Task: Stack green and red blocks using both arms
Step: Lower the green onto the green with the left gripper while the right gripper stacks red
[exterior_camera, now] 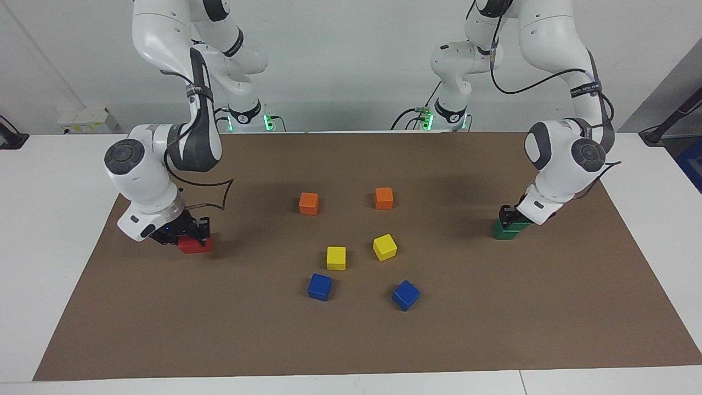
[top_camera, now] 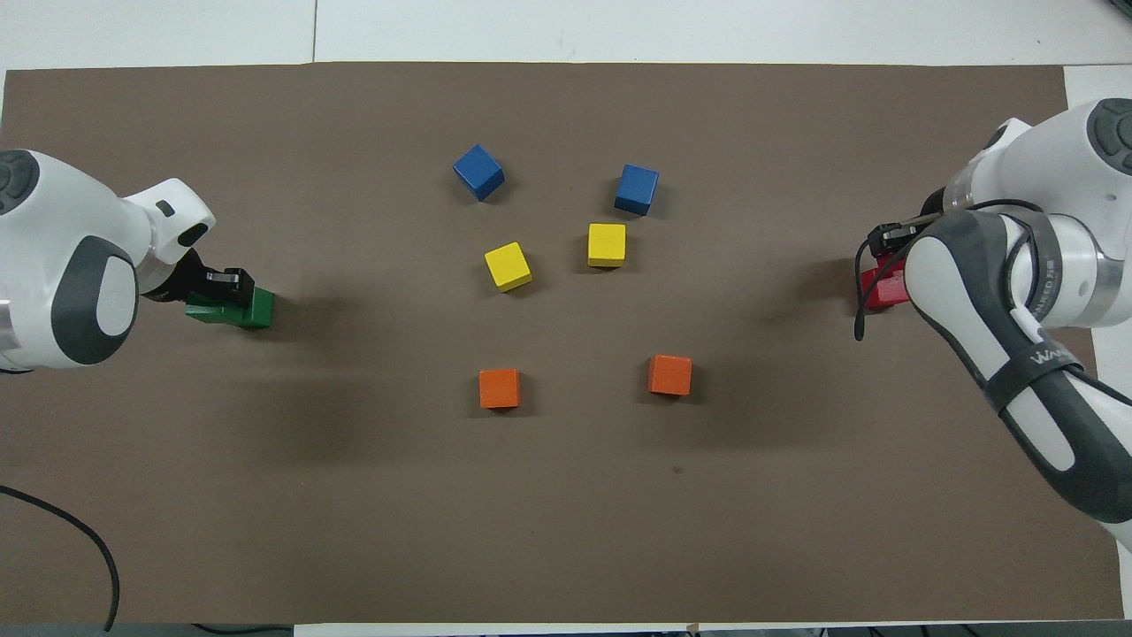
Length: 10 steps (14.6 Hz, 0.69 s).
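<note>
- The right end effector (exterior_camera: pixel 189 233), at the facing view's lower left, is down on a red block (exterior_camera: pixel 194 244); whether it grips, I cannot tell.
- The left end effector (exterior_camera: pixel 513 215), at that view's right, sits on a green block (exterior_camera: pixel 507 230); grip also unclear.
- Only 1 red and 1 green block show, perhaps because each arm covers a stack.
- Orange (exterior_camera: pixel 309 203), yellow (exterior_camera: pixel 336 258) and blue cubes (exterior_camera: pixel 320 287) lie mid-bench (exterior_camera: pixel 493 329), apparently left aside.

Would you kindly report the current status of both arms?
Left gripper down on green block. Right gripper down on red block. Grip unclear. Nothing in the way.
</note>
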Each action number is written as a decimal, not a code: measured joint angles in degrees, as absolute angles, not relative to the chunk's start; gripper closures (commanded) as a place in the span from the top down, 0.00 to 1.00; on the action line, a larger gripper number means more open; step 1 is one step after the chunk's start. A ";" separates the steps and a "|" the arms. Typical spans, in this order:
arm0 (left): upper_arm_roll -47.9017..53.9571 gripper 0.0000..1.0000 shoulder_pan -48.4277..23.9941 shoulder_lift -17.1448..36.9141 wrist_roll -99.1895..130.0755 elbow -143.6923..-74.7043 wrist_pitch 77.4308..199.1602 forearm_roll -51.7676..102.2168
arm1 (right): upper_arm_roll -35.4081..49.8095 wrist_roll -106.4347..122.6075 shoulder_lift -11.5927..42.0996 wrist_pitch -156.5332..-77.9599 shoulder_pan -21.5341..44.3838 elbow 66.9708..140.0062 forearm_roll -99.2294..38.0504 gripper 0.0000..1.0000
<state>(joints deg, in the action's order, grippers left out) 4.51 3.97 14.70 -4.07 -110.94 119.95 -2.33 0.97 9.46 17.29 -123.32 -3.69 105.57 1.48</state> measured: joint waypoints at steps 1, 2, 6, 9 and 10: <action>4.57 0.00 3.97 14.70 -3.99 -110.94 119.96 -2.33 | 0.96 9.31 16.98 -124.00 -3.70 106.30 1.47 0.00; 4.64 0.00 3.97 14.70 -3.94 -110.95 119.99 -2.32 | 0.96 9.18 16.71 -124.39 -3.70 106.94 1.47 0.00; 4.83 0.00 3.97 14.70 -3.56 -110.98 120.16 -2.29 | 0.95 9.01 15.87 -124.76 -3.88 108.79 1.47 0.00; 4.86 0.00 3.97 14.69 -3.43 -111.02 120.27 -2.29 | 0.90 8.96 15.34 -125.14 -4.15 109.70 1.47 0.00; 4.87 0.00 3.97 14.69 -3.42 -111.03 120.31 -2.29 | 0.84 8.91 15.27 -125.65 -4.26 110.02 1.47 0.00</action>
